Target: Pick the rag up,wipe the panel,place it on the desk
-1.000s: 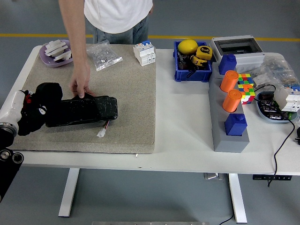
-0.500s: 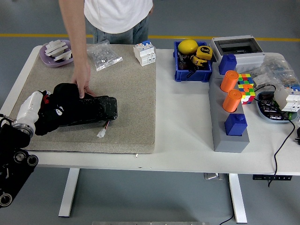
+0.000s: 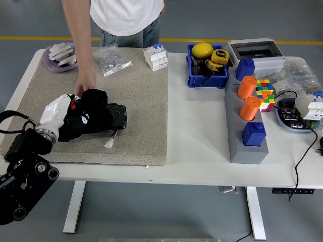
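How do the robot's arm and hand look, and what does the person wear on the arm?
The left arm is black, with round metal joints near the picture's lower left corner and a thin black cable looping beside it. The left hand is white and glossy, and holds a black rag with small white and red marks. The person's arm is bare below a white short-sleeved shirt.

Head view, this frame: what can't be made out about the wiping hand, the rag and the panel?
- Left hand: the black rag hides its fingers, so finger grip cannot be made out.
- Panel: the rag covers its left part; only the right end shows.
- Person's hand: fingertips hidden behind the rag; contact with the panel unclear.
- Right arm: outside the picture.
- Person: cut off by the top edge.
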### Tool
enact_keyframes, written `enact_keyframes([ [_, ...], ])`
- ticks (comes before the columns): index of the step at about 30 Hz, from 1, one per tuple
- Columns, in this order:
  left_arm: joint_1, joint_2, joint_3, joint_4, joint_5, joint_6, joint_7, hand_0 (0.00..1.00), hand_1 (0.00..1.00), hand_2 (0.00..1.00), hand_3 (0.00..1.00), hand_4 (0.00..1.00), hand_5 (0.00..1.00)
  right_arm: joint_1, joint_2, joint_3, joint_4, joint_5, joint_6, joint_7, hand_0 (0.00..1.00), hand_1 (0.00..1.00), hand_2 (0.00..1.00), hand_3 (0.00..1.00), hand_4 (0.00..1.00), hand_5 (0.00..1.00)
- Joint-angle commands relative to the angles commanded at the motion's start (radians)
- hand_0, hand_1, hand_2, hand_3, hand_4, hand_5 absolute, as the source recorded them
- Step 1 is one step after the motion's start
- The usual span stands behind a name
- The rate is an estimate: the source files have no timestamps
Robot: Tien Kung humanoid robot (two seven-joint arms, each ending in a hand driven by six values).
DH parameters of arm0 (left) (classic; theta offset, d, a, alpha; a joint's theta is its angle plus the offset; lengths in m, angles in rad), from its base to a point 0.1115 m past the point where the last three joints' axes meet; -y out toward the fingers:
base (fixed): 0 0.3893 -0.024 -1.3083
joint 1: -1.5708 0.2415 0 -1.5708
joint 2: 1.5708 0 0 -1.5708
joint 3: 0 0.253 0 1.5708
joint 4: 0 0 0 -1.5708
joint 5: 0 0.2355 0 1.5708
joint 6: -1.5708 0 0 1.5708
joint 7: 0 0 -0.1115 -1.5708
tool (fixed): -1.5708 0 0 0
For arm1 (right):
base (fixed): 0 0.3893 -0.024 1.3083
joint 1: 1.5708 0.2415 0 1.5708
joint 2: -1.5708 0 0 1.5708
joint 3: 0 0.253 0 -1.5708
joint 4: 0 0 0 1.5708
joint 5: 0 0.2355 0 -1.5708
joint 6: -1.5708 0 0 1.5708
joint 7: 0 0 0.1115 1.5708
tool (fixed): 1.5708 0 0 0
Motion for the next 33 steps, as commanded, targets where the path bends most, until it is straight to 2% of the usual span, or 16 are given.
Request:
enact_keyframes([
  [10, -0.05, -0.012, 0.115, -0.005, 0.002, -0.012, 0.019, 0.223, 0.197, 0.524, 0.521, 0.235, 0.002, 0.0, -0.002, -0.003, -0.001, 0.003, 0.001, 0.0, 0.736, 0.509, 0.652, 0.605, 0.998, 0.603],
  [18, -0.073, -0.025, 0.171, -0.007, 0.009, -0.017, 0.03, 0.224, 0.197, 0.524, 0.519, 0.231, 0.002, 0.002, -0.002, -0.006, 0.0, 0.003, 0.001, 0.001, 0.735, 0.51, 0.652, 0.605, 0.998, 0.601],
  [27, -0.083, -0.033, 0.185, -0.015, 0.017, -0.015, 0.04, 0.224, 0.195, 0.525, 0.522, 0.241, 0.002, 0.002, -0.002, -0.009, 0.0, 0.005, 0.003, -0.001, 0.735, 0.51, 0.652, 0.605, 0.998, 0.602],
  [33, -0.071, -0.037, 0.161, -0.026, 0.037, -0.016, 0.053, 0.223, 0.194, 0.527, 0.523, 0.249, 0.002, 0.001, -0.002, -0.009, 0.0, 0.005, 0.003, -0.001, 0.735, 0.51, 0.652, 0.605, 0.998, 0.601],
])
